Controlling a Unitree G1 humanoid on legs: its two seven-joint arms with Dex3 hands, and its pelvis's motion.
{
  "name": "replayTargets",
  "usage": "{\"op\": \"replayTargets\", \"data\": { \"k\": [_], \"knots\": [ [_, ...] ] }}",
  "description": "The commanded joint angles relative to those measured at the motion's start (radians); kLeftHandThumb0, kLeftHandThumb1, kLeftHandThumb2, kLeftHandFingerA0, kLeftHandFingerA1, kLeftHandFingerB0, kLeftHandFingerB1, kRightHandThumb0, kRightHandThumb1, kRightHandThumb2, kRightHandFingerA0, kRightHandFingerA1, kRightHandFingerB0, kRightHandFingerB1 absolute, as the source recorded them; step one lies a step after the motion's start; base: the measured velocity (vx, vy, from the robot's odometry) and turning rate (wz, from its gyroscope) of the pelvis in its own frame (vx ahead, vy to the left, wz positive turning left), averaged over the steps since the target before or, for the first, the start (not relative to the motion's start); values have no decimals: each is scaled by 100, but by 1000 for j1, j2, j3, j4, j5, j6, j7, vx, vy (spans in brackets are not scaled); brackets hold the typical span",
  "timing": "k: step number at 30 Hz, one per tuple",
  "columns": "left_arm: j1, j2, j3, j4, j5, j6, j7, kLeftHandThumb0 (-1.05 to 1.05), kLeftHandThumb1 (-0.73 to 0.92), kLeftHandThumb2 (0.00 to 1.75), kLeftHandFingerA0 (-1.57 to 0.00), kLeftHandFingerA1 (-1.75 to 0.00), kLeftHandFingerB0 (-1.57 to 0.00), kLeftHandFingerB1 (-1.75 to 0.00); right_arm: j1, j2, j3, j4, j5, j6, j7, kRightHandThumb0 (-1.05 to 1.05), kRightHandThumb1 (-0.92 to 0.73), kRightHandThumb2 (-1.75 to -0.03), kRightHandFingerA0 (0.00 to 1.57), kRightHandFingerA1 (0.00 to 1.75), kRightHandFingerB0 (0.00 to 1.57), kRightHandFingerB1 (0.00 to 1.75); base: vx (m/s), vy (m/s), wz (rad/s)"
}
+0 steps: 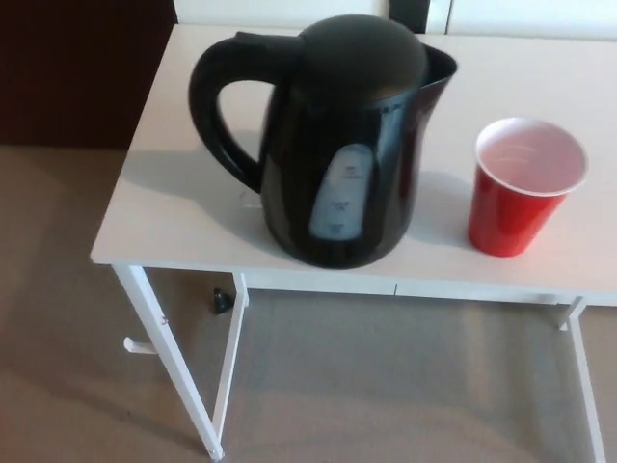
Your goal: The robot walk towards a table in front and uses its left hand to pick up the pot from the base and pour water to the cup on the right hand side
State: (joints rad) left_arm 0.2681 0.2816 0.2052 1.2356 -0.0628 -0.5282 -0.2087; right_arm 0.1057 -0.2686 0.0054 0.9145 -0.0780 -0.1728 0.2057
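The pot (337, 145) stands upright on the table (174, 207), handle to its left, lid shut. The cup (521, 188) stands just right of the pot, apart. Neither hand shows, so their state is unknown

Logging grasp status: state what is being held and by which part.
Nothing is held. No robot hand is in view; the black kettle stands untouched on the white table, handle free.
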Motion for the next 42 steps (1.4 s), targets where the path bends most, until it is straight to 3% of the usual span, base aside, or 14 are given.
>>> {"op": "replayTargets", "data": {
  "k": [1,7,9,10,12,15,21,23,25,26,30,33,34,42],
  "knots": [
    [-12,26,5,8,6,-6,-1,-36,46,68,-55,-50,-39,-44,-14,-8,9,22,-13,-19,-5,-33,-63,-58,63,54,43,43,267,-67,-27],
    [-5,25,5,-4,7,-13,-5,-27,56,57,-59,-42,-43,-37,-19,-14,21,40,-23,-25,-13,-35,-62,-58,64,52,43,43,47,11,8],
    [-3,27,5,-11,6,-18,-10,-36,49,71,-54,-51,-38,-45,-12,-17,22,33,-19,-45,5,-33,-64,-58,60,53,42,44,-32,-47,1],
    [-5,28,3,-9,10,-13,-2,-29,57,58,-62,-43,-43,-37,-15,-17,23,39,-20,-47,6,-34,-63,-58,59,53,42,44,-33,-105,2],
    [-4,27,6,-5,7,-11,-3,-29,58,58,-61,-43,-43,-37,-19,-15,27,46,-27,-45,-4,-34,-63,-58,59,52,43,44,-28,-101,4],
    [-9,24,18,9,-6,-2,-14,-38,48,71,-58,-53,-40,-45,-21,-12,29,44,-29,-32,-7,-33,-63,-58,62,53,44,44,-10,-66,1],
    [-37,24,19,11,2,9,-4,-38,48,71,-57,-52,-39,-45,-65,-12,29,69,-33,-22,-6,-34,-63,-58,64,54,45,44,0,0,0],
    [-30,27,12,5,10,-9,-4,-30,59,58,-62,-44,-42,-37,-57,-9,22,57,-27,-15,-7,-32,-63,-58,63,53,45,43,0,0,0],
    [-29,27,16,5,3,-4,-16,-38,49,72,-54,-52,-37,-45,-51,-9,25,36,-32,5,-13,-30,-63,-58,63,50,45,42,0,0,0],
    [-29,25,17,1,1,-10,-17,-30,59,58,-61,-43,-43,-37,-52,-11,24,35,-30,-2,-7,-30,-64,-59,62,51,44,42,0,0,0],
    [-34,24,20,3,-1,-7,-16,-30,58,58,-61,-43,-43,-37,-49,-13,26,27,-33,-5,-3,-30,-64,-59,62,51,43,42,0,0,0],
    [-18,22,24,-5,-7,-12,-27,-37,49,71,-54,-51,-37,-45,-27,-17,33,22,-41,-20,-3,-30,-65,-59,61,51,43,42,0,0,0],
    [-18,22,25,-4,-7,-12,-28,-29,57,57,-60,-43,-42,-36,-27,-17,32,23,-39,-19,-1,-30,-64,-59,61,51,43,42,0,0,0],
    [-7,29,23,-5,4,-25,-26,-30,57,57,-61,-44,-42,-37,-31,-17,45,25,-51,-7,0,-33,-64,-58,63,52,43,42,-13,5,-5]
  ]
}}
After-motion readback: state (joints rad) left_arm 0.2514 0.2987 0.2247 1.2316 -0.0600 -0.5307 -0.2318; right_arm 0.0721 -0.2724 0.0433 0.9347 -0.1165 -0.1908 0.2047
